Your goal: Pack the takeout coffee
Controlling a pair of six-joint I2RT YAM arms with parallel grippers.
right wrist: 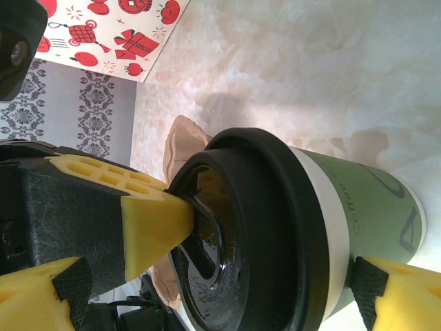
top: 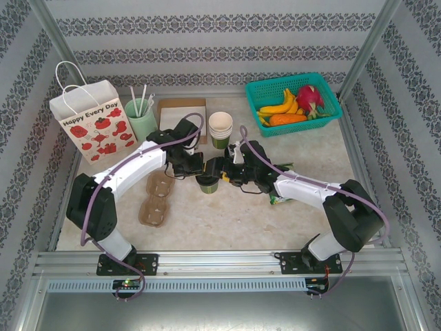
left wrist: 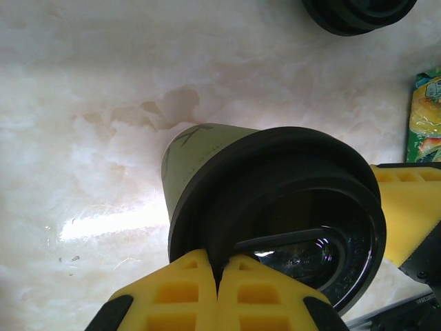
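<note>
Yellow and ribbed, the left fingers (left wrist: 176, 293) are pressed together with no gap in the left wrist view. Their tips sit on the near rim of the black lid (left wrist: 289, 183); whether they nip its edge I cannot tell. The takeout coffee (left wrist: 196, 155) has a dull green paper wall with faint dark print, under a round glossy lid with a sunken top. It stands on the pale marbled table (left wrist: 96, 83), lid towards the camera. A finger of the right fingers (left wrist: 410, 207) sits just beside the lid, and a green packet (left wrist: 427, 114) lies past it.

From the right wrist, the takeout coffee (right wrist: 368, 200) runs across the picture, lid (right wrist: 269, 227) to the left and base to the right, with a cream band under the lid. The right fingers (right wrist: 406, 289) stand wide apart at the 2 lower corners. The finger at the right is just beside the lower wall, touching or not I cannot tell. The wedge tip of the left fingers (right wrist: 148, 221) rests on the lid's rim. Behind are a brown pulp carrier (right wrist: 180, 141) and a white paper bag (right wrist: 117, 27) with red prints.

In the top view the takeout coffee (top: 207, 182) stands mid-table, lid up, long axis upright, between the ends of the 2 arms. A stack of lidless cups (top: 220, 129) is just behind it. A mint holder (top: 141, 118) with straws, a cardboard box (top: 182, 110) and the paper bag (top: 93, 124) stand back left, and a teal basket (top: 265, 91) of fruit back right. The carrier (top: 153, 210) lies near left, well apart.
</note>
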